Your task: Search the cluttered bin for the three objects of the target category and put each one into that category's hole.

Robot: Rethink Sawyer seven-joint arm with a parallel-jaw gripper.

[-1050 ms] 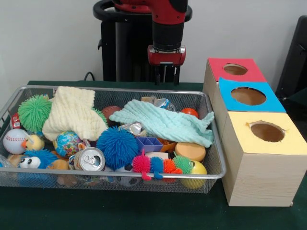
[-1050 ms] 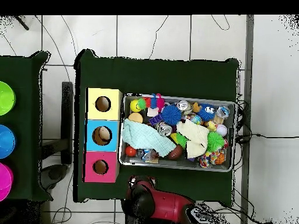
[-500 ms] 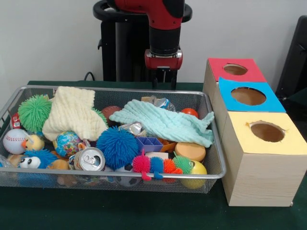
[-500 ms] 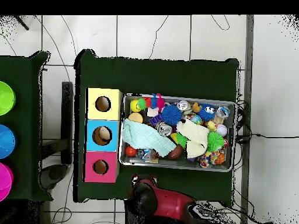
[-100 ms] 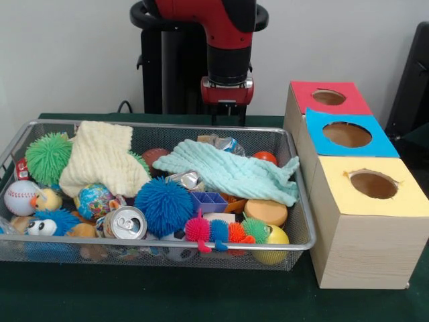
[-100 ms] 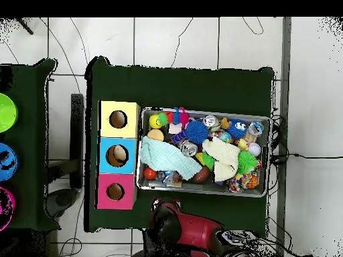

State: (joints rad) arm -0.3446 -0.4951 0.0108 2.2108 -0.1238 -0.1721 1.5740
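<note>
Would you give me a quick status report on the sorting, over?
End effector hovering behind bin, holding nothing seen. Bin full, nothing picked. Teal cloth and cream cloth covering items.

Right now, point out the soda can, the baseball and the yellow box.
soda can (image 5: 125, 223), front view, on its silver top.
baseball (image 5: 20, 197), front view, on its white side.
yellow box (image 5: 409, 198), front view, on its yellow top.

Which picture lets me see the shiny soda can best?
The front view. There the soda can lies at the near side of the wire bin, its silver top and pull tab facing the camera, beside the blue spiky ball. In the overhead view it is only a tiny silver spot among the toys.
</note>
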